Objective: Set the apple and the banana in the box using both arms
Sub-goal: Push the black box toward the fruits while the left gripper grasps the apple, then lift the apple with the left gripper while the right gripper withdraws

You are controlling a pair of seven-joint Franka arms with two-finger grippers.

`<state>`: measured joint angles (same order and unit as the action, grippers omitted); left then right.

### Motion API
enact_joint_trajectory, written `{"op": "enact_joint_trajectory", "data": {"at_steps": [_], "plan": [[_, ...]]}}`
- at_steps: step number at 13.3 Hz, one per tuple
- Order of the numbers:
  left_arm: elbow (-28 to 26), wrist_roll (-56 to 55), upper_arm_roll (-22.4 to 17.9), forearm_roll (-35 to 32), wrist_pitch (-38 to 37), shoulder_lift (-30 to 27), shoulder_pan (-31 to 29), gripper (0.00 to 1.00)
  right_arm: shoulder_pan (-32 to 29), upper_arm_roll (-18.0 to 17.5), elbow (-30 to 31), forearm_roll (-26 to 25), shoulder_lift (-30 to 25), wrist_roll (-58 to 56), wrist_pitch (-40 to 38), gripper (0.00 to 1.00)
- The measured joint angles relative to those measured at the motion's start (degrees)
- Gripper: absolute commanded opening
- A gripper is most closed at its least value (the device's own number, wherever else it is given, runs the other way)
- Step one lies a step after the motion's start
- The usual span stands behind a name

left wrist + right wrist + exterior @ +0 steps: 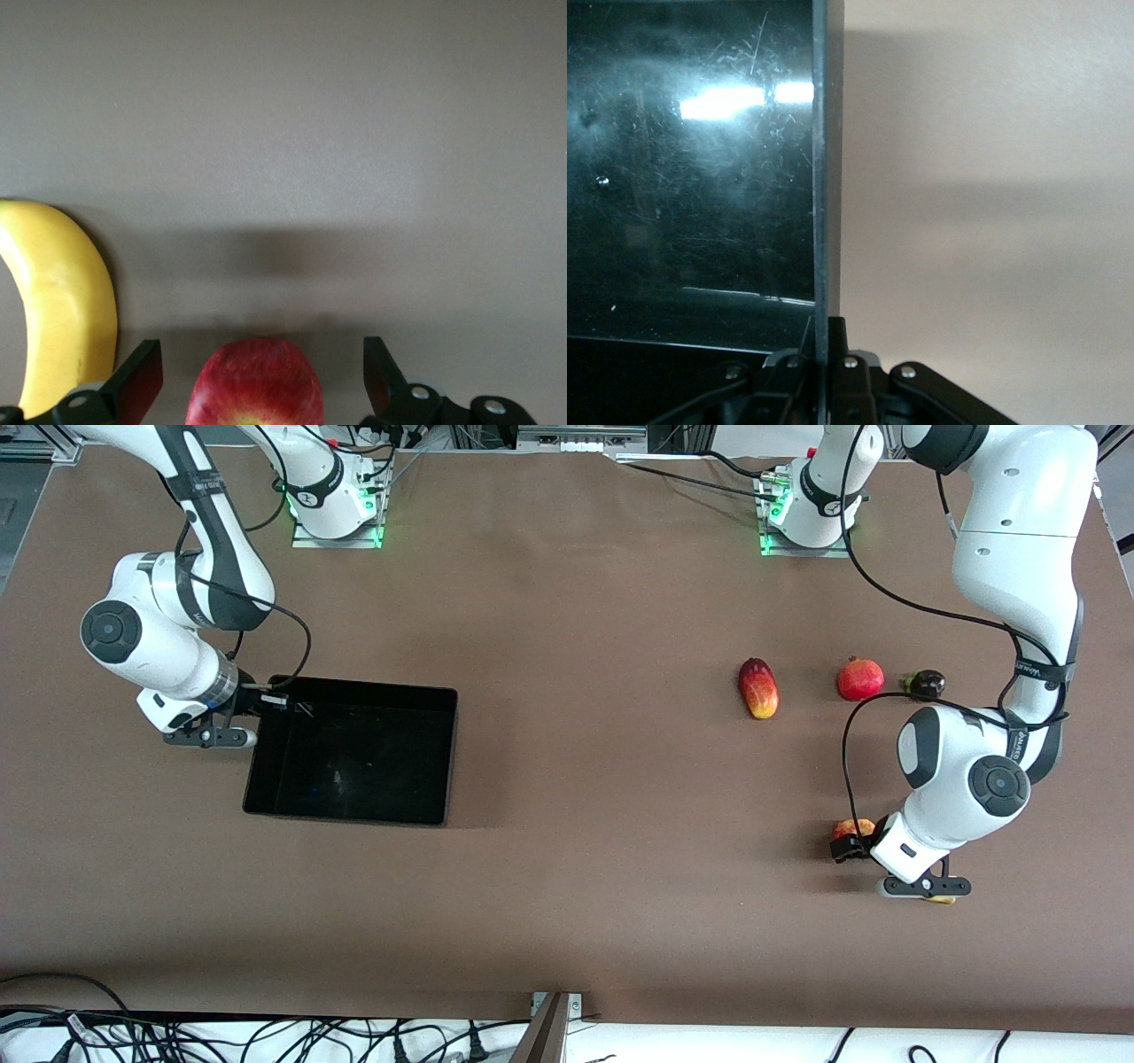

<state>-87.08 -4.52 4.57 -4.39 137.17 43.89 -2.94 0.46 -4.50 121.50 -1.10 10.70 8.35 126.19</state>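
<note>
The black box (pixel 381 735) lies toward the right arm's end of the table. My right gripper (pixel 266 701) is shut on the box's end wall; the right wrist view shows that wall (pixel 824 177) pinched between the fingers of my right gripper (pixel 831 335). The apple (pixel 853 829) lies toward the left arm's end. My left gripper (pixel 849 849) is low at it. In the left wrist view my left gripper (pixel 261 347) is open with the apple (pixel 255 385) between its fingers, gaps on both sides. The banana (pixel 62 301) lies beside the apple; in the front view only its tip (pixel 941 900) shows under the left arm.
An elongated red-and-yellow fruit (pixel 758 688), a round red fruit with a crown tip (pixel 860 678) and a small dark purple fruit (pixel 928 684) lie farther from the front camera than the apple. The box holds nothing.
</note>
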Motion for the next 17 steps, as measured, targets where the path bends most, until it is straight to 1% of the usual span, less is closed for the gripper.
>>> {"op": "enact_joint_trajectory", "data": {"at_steps": [1,3,5,7,9,13,15,16,17], "plan": [[-0.2,0.0,0.0,0.0,0.0,0.1,0.0,1.00,2.2,-0.3,-2.9,0.0,0.0,3.1,-3.0,0.00],[-0.6,0.0,0.0,0.0,0.0,0.3,0.0,1.00,7.7,-0.6,-7.7,0.0,0.4,9.8,-5.8,0.00],[-1.7,0.0,-0.1,0.0,0.0,0.4,-0.2,1.00,13.7,-0.8,-11.2,0.1,1.3,15.4,-6.2,0.00],[-2.3,0.0,-0.1,0.0,0.0,0.7,-0.4,1.00,20.2,-0.9,-15.5,2.3,3.8,22.5,-6.2,0.00],[-2.6,0.0,-0.1,0.0,0.1,0.8,-0.4,1.00,26.0,-1.0,-20.9,5.4,7.8,27.3,-6.2,0.00],[-2.9,0.0,-0.1,0.0,0.1,0.9,-0.3,1.00,36.2,-1.0,-29.9,5.6,18.3,36.2,-5.8,0.00],[-3.1,0.0,-0.1,0.0,0.1,1.1,-0.3,1.00,39.1,-0.9,-33.0,5.3,23.4,37.2,-4.3,0.00],[-3.1,0.0,-0.1,0.0,0.1,1.1,-0.3,0.98,40.0,-0.8,-34.0,5.2,25.5,37.3,-2.6,0.00],[-3.2,0.0,-0.1,0.0,0.1,1.2,-0.3,0.92,40.5,-0.8,-34.8,5.2,26.9,37.3,-1.2,0.00]]}}
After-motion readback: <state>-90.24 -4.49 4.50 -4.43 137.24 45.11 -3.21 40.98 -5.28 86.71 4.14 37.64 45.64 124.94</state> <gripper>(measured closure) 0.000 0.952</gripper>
